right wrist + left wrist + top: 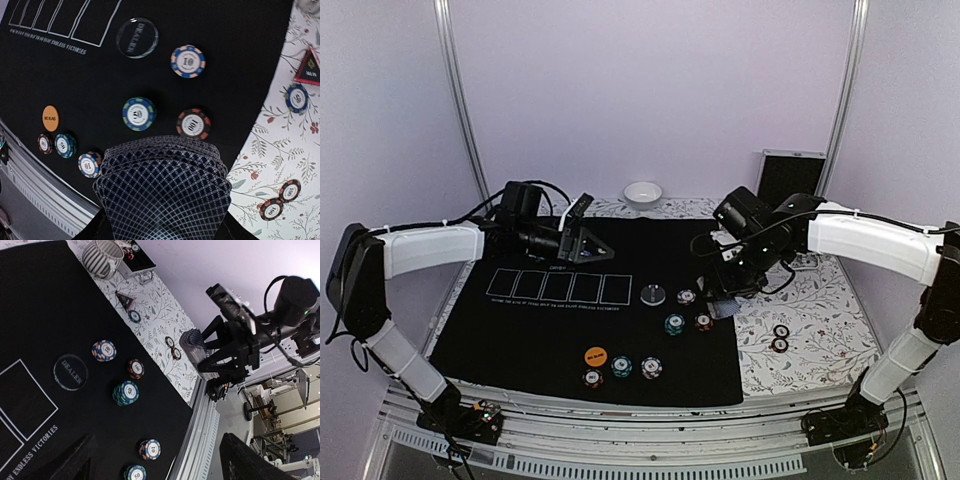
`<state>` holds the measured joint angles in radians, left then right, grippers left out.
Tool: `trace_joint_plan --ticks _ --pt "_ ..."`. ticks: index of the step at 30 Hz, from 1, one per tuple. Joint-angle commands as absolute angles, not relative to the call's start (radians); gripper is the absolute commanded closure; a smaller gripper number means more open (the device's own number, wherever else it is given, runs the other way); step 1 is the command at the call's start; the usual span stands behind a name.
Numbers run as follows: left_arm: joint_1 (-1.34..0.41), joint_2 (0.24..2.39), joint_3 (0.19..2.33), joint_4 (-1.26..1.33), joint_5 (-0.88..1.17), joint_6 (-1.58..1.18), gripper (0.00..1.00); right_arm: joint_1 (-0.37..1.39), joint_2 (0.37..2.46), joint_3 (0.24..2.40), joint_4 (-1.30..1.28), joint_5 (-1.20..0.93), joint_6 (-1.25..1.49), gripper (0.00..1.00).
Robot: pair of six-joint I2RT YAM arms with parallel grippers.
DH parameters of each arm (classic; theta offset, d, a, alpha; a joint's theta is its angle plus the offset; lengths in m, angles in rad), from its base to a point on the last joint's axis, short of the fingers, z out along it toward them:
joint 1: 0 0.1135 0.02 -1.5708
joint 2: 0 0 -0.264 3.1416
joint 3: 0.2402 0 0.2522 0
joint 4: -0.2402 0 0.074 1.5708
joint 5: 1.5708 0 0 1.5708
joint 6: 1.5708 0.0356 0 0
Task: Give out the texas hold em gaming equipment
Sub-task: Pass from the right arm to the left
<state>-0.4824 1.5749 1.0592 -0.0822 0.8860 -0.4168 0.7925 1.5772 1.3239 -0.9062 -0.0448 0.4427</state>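
Note:
My right gripper (728, 296) is shut on a deck of blue-grey-backed playing cards (162, 195), held above the right edge of the black mat (520, 330). The cards hide its fingers in the right wrist view. Below the deck lie the clear dealer button (137, 37), a "10" chip (188, 61), a green "50" stack (139, 113) and a "100" chip (193, 123). An orange disc (595, 355) and three chips (622, 367) sit near the mat's front. My left gripper (592, 235) hangs open and empty over the mat's back left.
On the floral cloth to the right lie a red triangular marker (309, 67), a blue chip (297, 97) and two dark chips (780, 338). A ribbed mug (102, 257), a white bowl (643, 193) and a metal case (790, 175) stand at the back.

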Motion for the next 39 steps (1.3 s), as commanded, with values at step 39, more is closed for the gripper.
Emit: trace_joint_plan --ticks 39 --pt "-0.703 1.649 0.860 0.260 1.075 -0.624 0.24 1.153 1.844 1.689 -0.846 0.052 0.023 0.64"
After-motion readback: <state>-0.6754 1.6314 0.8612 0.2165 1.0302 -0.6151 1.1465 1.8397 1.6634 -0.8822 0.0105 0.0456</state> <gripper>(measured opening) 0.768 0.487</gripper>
